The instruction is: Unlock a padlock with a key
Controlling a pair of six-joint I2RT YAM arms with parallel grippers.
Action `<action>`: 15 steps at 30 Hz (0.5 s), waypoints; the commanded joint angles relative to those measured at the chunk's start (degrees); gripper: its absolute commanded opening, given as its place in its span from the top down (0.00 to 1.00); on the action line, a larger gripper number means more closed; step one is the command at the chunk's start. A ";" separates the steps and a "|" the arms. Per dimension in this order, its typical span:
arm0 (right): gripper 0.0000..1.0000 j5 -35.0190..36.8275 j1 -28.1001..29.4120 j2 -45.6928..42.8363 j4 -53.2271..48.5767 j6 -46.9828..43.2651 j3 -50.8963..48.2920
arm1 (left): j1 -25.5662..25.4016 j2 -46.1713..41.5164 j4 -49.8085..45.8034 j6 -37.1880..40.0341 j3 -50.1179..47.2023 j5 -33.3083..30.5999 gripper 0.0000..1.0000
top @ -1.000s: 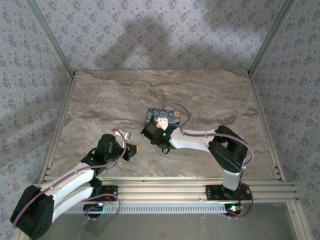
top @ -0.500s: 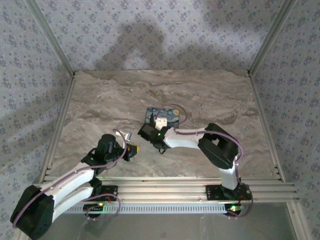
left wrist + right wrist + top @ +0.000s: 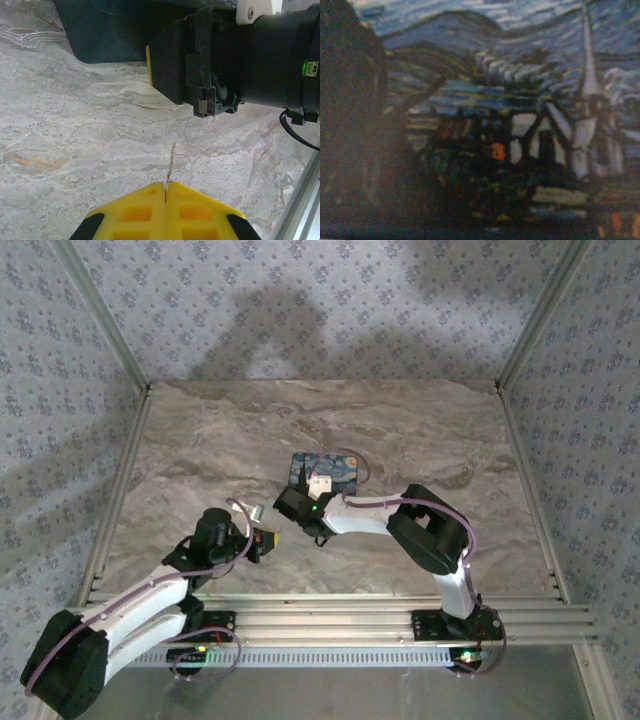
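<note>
My left gripper (image 3: 166, 186) is shut on the key (image 3: 171, 161), a thin metal blade that sticks out forward between the yellow fingertips, above the marble tabletop. In the top view the left gripper (image 3: 267, 538) sits left of the box's near corner. The right gripper (image 3: 287, 504) is pressed up against the near left side of the swirl-painted box (image 3: 330, 470). Its black body and one yellow-edged finger (image 3: 167, 65) show ahead of the key in the left wrist view. The box's painting (image 3: 520, 100) looms very close and blurred in the right wrist view. The padlock is hidden.
The marble table (image 3: 430, 430) stretches open behind and to both sides of the box. Metal frame rails (image 3: 330, 615) run along the near edge, and patterned walls close in the back and sides. A rail edge (image 3: 300, 200) shows at the lower right of the left wrist view.
The right arm's elbow has swung left and its gripper has edged a little left along the box's near side. The left arm and the key have stayed still.
</note>
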 commanded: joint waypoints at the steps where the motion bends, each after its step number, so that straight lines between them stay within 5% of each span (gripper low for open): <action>1: 0.82 -0.64 -0.94 -2.18 -1.21 -0.73 1.11 | 0.22 -0.61 0.60 1.01 -0.13 1.16 1.00; 9: 0.99 -8.01 -1.50 -7.58 -1.01 -4.05 -0.29 | 0.22 -0.52 -0.16 2.34 0.90 2.41 1.00; 15: 1.00 -21.23 -4.57 -14.89 0.18 -5.95 -2.96 | 0.15 0.69 1.97 4.82 2.64 4.57 1.00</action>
